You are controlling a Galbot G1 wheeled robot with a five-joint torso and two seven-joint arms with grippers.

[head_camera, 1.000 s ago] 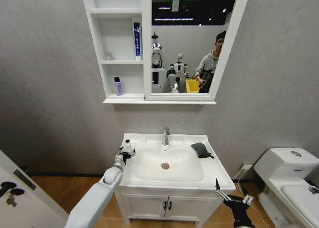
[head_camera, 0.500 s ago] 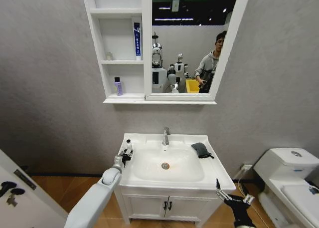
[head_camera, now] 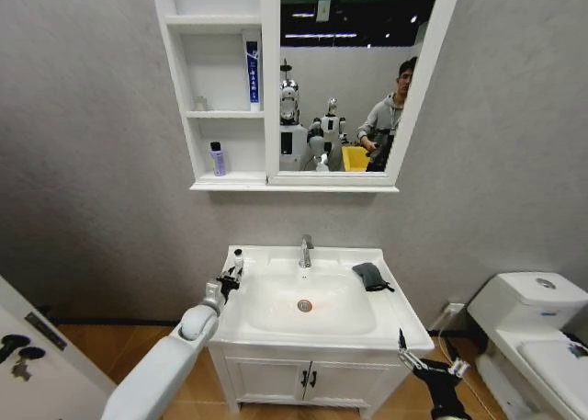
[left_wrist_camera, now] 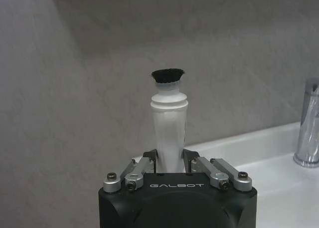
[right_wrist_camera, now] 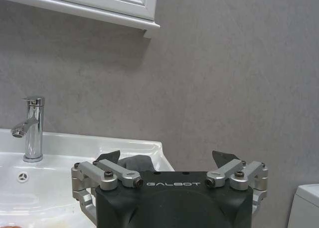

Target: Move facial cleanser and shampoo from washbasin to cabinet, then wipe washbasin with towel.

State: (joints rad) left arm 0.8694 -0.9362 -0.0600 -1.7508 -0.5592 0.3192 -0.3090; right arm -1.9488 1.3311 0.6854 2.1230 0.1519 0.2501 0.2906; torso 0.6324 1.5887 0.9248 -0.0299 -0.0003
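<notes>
A white black-capped bottle (left_wrist_camera: 168, 123) is pinched by the left gripper (head_camera: 227, 280) at the washbasin (head_camera: 404, 321) – unshelved; right gripper (head_camera: 428, 363) spread, towel (head_camera: 369, 275) unused.

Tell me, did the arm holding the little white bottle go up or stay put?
Yes. The left gripper with the white bottle rose: the bottle's cap now sits beside the washbasin back rim, nearer the cabinet above.
</notes>
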